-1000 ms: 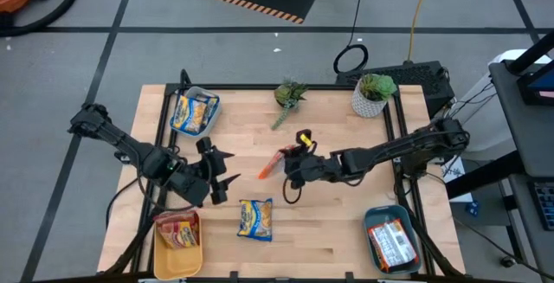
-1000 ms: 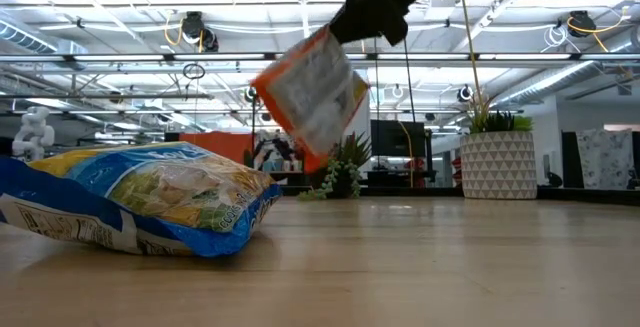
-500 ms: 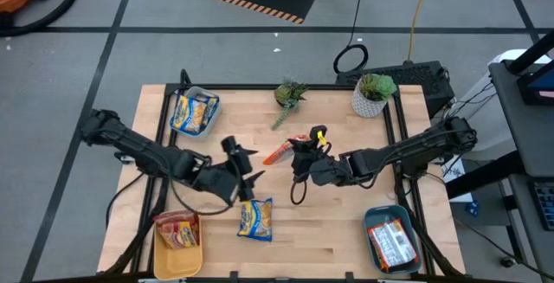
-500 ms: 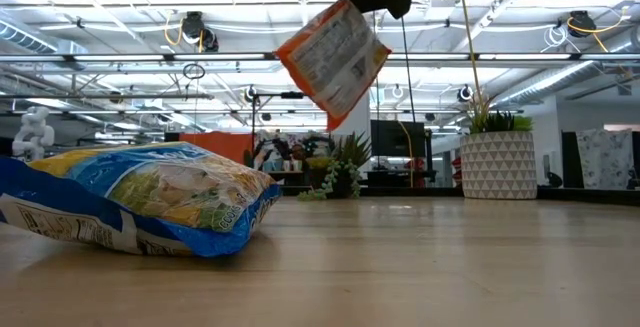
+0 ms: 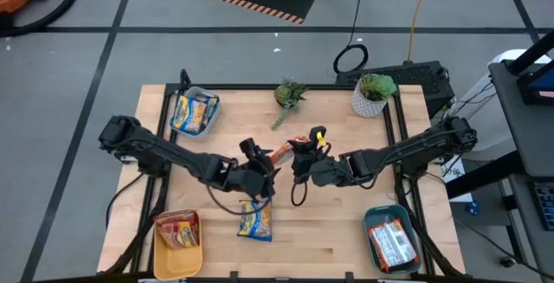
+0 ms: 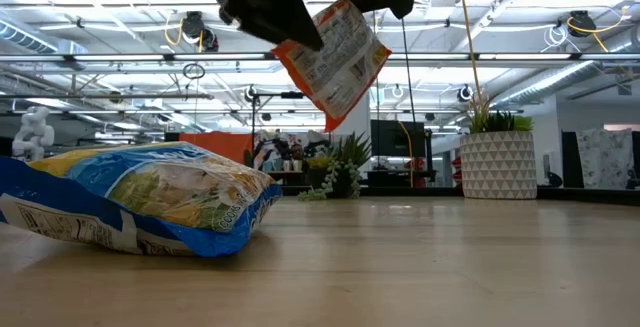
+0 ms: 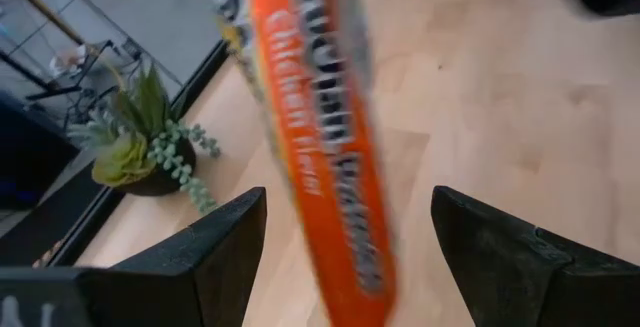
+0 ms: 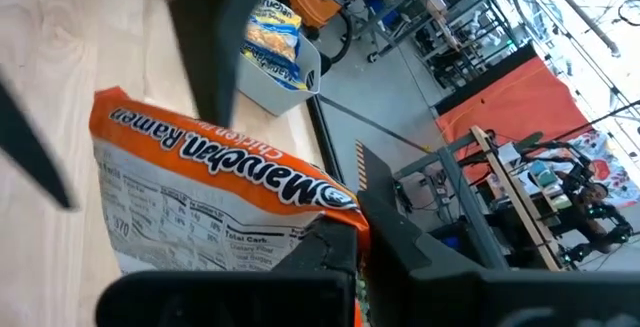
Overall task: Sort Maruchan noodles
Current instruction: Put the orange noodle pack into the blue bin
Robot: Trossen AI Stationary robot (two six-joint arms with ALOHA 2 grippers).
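While orange packet (image 6: 333, 62) aloft, left fingers (image 7: 215, 252) agape.

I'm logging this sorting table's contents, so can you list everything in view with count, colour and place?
Orange noodle packet: one, held above mid-table.
Blue-and-yellow packet: one, flat on the table's near middle.
Grey bin: one, far left corner, blue-and-yellow packets inside.
Yellow bin: one, near left corner, red-and-yellow packet inside.
Teal bin: one, near right corner, white-and-red packet inside.
Potted plants: two, green, one far middle, one in a white pot far right.
Left tool: open, straddling the orange packet.
Right tool: shut on the orange packet.
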